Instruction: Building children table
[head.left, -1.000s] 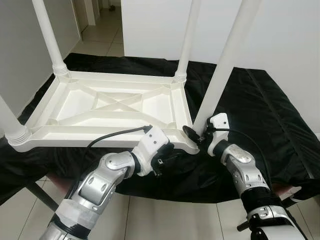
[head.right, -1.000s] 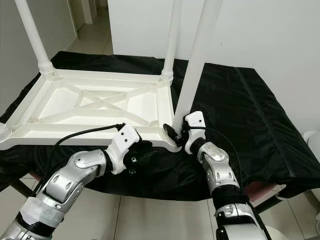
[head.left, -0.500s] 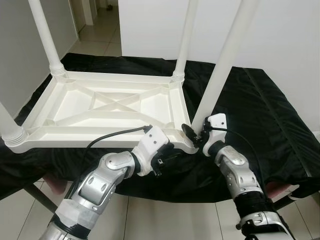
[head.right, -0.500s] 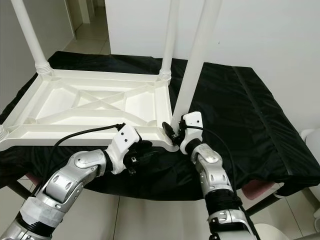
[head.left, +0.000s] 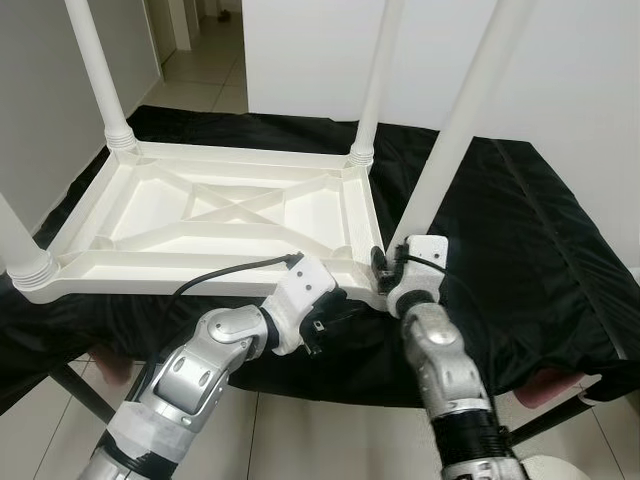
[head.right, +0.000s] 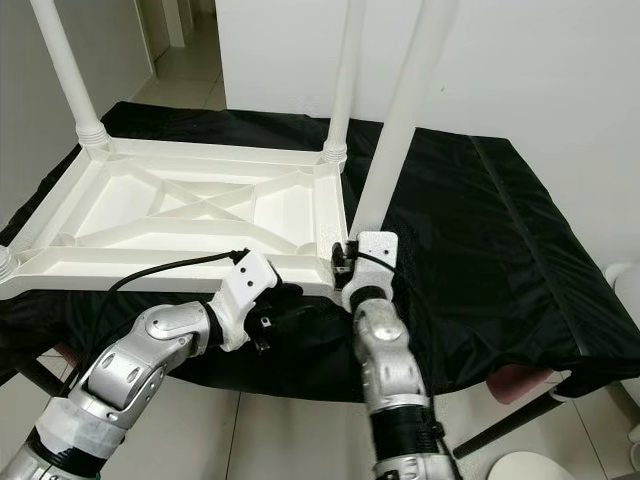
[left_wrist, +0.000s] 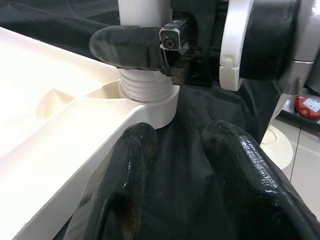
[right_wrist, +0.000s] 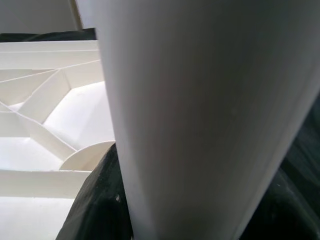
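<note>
A white children's table (head.left: 150, 265) lies upside down on a black cloth (head.left: 530, 230). Three legs stand screwed into its corners: far left (head.left: 100, 70), far right (head.left: 372, 90) and near left (head.left: 15, 245). The fourth leg (head.left: 450, 130) stands a little tilted at the near right corner, its threaded base (left_wrist: 147, 90) sitting in the socket. My right gripper (head.left: 385, 268) is shut on this leg just above the base, one finger (left_wrist: 130, 47) wrapped round it. My left gripper (head.left: 335, 312) is beside the table's front edge close to that corner, open, with only cloth between its fingers (left_wrist: 125, 190).
The cloth-covered surface extends well to the right of the table. Tiled floor (head.left: 330, 440) lies in front, with a round white object (head.right: 530, 468) at the lower right. A white wall (head.left: 580, 70) stands behind, and a corridor (head.left: 200, 50) opens at the far left.
My right forearm has swung in from the right to stand nearly straight below the leg, and the gripper has stayed shut on the leg. The left arm has stayed put.
</note>
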